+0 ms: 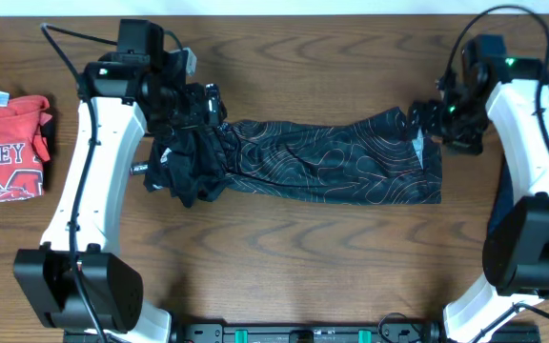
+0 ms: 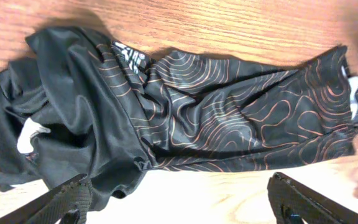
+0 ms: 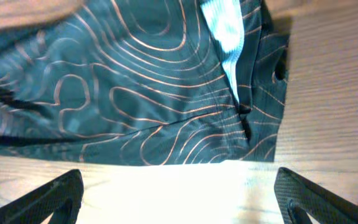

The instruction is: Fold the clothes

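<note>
jersey (image 1: 332, 157): black, thin wavy lines. lies across the middle of the table (image 1: 284, 267) as a long band; right end flat, left end bunched into a heap (image 1: 184, 171).

left gripper (image 1: 203, 103): fingers spread wide, nothing between them; over the far side of the heap.
right gripper (image 1: 425, 116): spread wide too, empty; at the far right corner of the jersey.

risks, as judged:
- folding the heap as it lies would lock in creases; cause: layers not spread first.
- a pinch at the heap may take too many layers or only one; cause: overlapping folds hide the true edge.
- pulling one end while the other lies loose may skew the band; cause: cloth that looks slick on wood.
- red shirt (image 1: 8, 148) sits at the table's left edge, well apart; little risk of snagging.

views:
- overhead only: the whole layout, both arms, the red shirt.
- left wrist: white print (image 2: 128, 55) and pale patch (image 2: 30, 134) in the heap.
- right wrist only: dark tab (image 3: 244, 118) below the pale strip (image 3: 225, 37), perhaps a zip pull; cannot tell.
</note>
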Available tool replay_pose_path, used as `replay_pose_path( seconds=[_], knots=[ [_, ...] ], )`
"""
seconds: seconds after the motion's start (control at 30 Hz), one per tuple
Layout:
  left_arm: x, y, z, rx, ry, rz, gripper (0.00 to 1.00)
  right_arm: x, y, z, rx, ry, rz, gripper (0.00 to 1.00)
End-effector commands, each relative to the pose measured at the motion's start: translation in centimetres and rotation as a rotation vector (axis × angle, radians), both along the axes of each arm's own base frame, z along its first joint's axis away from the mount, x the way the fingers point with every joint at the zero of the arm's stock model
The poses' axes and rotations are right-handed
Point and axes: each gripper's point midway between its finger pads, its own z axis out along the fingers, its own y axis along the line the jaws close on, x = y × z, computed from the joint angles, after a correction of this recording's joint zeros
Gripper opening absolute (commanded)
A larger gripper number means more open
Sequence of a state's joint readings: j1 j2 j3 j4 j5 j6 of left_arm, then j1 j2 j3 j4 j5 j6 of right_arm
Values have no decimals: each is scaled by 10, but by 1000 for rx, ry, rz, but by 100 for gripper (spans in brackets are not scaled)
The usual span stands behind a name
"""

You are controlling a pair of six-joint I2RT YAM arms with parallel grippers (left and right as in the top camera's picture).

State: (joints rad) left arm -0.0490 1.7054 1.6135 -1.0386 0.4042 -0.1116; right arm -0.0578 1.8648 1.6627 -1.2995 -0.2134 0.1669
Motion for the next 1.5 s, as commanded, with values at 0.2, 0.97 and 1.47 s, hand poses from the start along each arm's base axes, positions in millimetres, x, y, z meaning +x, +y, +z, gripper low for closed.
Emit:
replay_pose_path(
  seconds=[0.2,0.97,1.47],
  knots=[
    [-2,41,-12,-113,46,87,92,2,9,24,31,-45,66,98],
    [-22,78,-76,-196,109,167,94,0,15,25,68,-41,81,99],
    [-22,100,-112,-210,185,202,96,-4,15,25,69,-30,88,99]
  ],
)
